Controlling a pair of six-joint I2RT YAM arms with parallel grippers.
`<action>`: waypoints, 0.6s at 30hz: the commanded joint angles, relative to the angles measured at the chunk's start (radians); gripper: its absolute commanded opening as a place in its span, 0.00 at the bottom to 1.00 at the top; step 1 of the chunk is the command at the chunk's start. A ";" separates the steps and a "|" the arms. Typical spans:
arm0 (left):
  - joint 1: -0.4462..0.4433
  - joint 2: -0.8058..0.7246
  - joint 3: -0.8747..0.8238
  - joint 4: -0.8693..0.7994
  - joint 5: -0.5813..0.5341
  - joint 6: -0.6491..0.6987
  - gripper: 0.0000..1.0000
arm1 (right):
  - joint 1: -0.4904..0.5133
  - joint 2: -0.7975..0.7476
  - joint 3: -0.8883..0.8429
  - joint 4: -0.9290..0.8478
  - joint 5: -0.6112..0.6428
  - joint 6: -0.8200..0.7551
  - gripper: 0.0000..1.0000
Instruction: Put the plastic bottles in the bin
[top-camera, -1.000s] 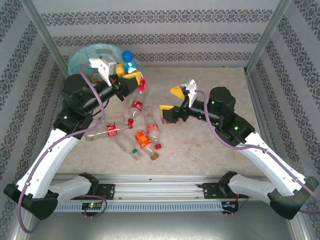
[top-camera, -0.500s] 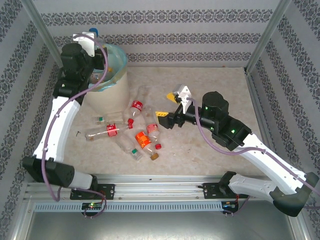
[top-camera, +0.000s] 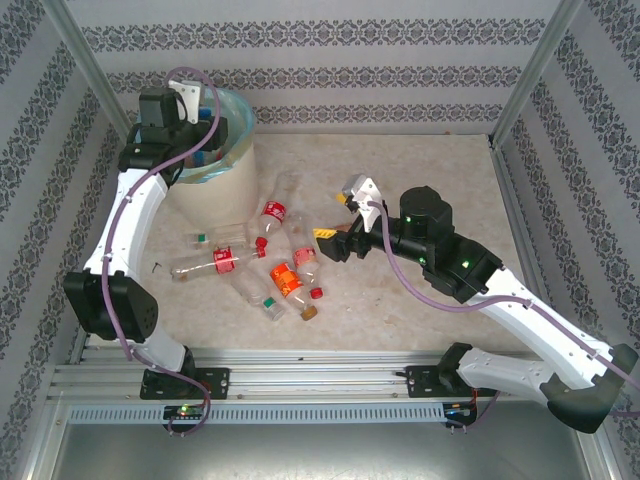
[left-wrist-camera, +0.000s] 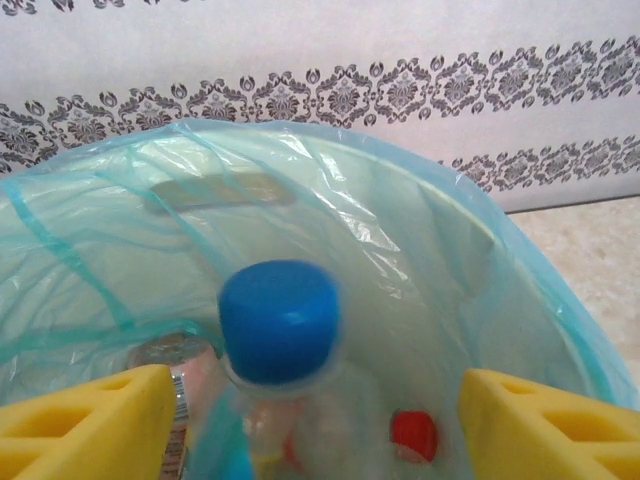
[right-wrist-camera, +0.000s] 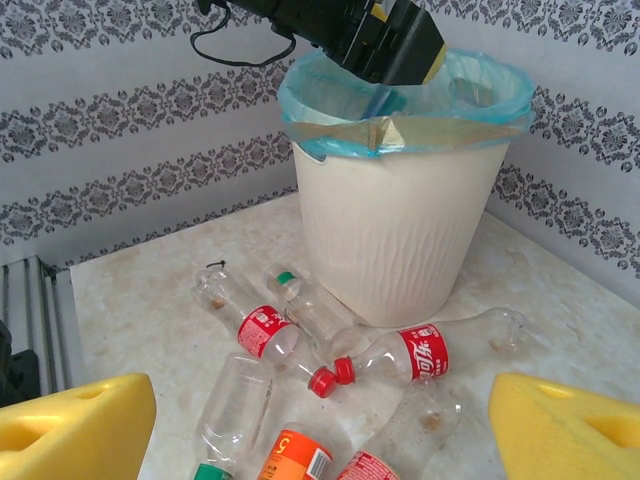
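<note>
Above round cream-white bag-lined bin (right-wrist-camera: 400, 230), left gripper (left-wrist-camera: 316, 415) jaws apart, not touching clear blue-capped bottle (left-wrist-camera: 280, 320) between them, right gripper (right-wrist-camera: 320, 420) jaws wide, empty, near red-labelled bottles (right-wrist-camera: 265, 328)

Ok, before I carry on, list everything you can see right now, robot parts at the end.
bin: one, cream-white, far left of the table
bag liner: one, light blue-green, folded over the bin's rim
bottles in the bin: at least three, clear; one blue cap and one red cap showing
bottles on the table: roughly six, clear with red or orange labels, lying beside the bin toward the near edge
table: one, beige marbled
walls: grey-and-white patterned, on three sides
left end effector: yellow fingers, open, over the bin's mouth
right end effector: yellow fingers, open, empty, just right of the loose bottles
</note>
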 joint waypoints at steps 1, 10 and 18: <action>0.010 -0.012 0.030 -0.021 0.015 -0.001 0.76 | 0.011 0.007 0.000 0.003 0.016 -0.020 0.87; 0.017 -0.001 0.028 -0.035 0.002 0.015 0.73 | 0.022 0.034 0.015 0.000 0.016 -0.030 0.87; 0.024 0.006 0.021 -0.050 -0.011 0.000 0.70 | 0.025 0.039 0.015 -0.002 0.028 -0.033 0.87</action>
